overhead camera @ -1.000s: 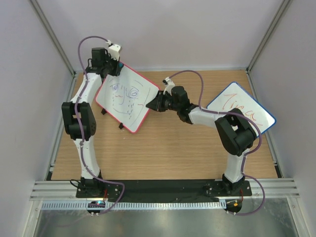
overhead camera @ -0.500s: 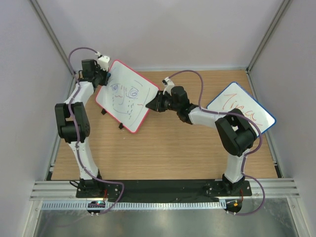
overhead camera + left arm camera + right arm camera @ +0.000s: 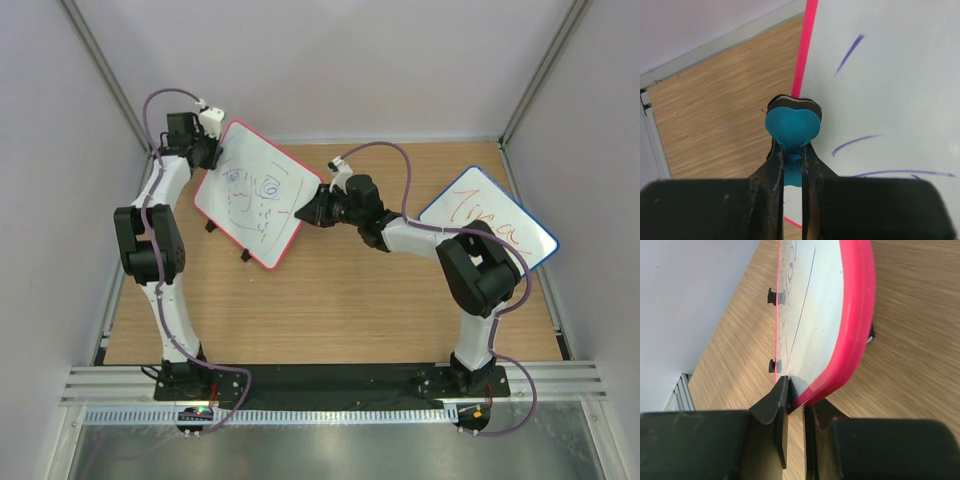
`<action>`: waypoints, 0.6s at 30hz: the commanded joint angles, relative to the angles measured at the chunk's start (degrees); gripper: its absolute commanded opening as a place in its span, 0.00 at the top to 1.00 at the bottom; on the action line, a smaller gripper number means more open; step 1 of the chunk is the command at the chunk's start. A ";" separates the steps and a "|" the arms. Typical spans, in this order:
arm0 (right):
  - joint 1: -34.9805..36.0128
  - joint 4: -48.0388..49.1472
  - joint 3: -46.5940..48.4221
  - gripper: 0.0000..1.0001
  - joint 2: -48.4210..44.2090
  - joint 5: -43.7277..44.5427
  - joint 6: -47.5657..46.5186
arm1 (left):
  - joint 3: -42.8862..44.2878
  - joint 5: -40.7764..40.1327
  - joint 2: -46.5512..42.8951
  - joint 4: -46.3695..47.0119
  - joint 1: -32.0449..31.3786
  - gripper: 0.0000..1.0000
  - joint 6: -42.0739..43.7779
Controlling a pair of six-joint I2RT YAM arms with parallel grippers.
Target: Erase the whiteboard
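Teal eraser (image 3: 792,125) pinched in left tool (image 3: 792,167), at far-left rim of whiteboard (image 3: 900,90) | scribbles (image 3: 252,192) lie rightward, toward right tool (image 3: 796,397) | right tool clamped on opposite pink rim

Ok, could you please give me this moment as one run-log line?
left gripper: shut on eraser, at edge of whiteboard | right gripper: shut on whiteboard frame | scribbles: not yet wiped

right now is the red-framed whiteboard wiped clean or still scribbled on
Still scribbled on: the whiteboard shows a purple face drawing from above, purple strokes in the left wrist view.
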 commanded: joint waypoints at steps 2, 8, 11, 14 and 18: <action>1.65 -6.87 -0.61 0.99 -0.87 0.14 -10.78 | 8.83 2.89 4.38 -4.85 -5.46 1.00 -2.01; 1.65 -7.22 0.01 0.99 -0.70 0.14 -10.79 | 14.73 2.98 5.87 -6.08 -7.58 1.00 -3.42; 1.82 -7.22 -0.08 0.99 -0.87 0.23 -10.87 | 16.67 2.98 6.84 -7.05 -7.58 1.00 -3.60; 1.82 -7.22 -0.08 0.99 -0.87 0.23 -10.79 | 15.71 2.28 7.02 -7.66 -7.66 1.00 -2.64; 1.91 -7.13 -0.08 0.99 -0.87 0.14 -10.79 | 12.29 1.49 6.05 -8.72 -7.23 1.00 -0.96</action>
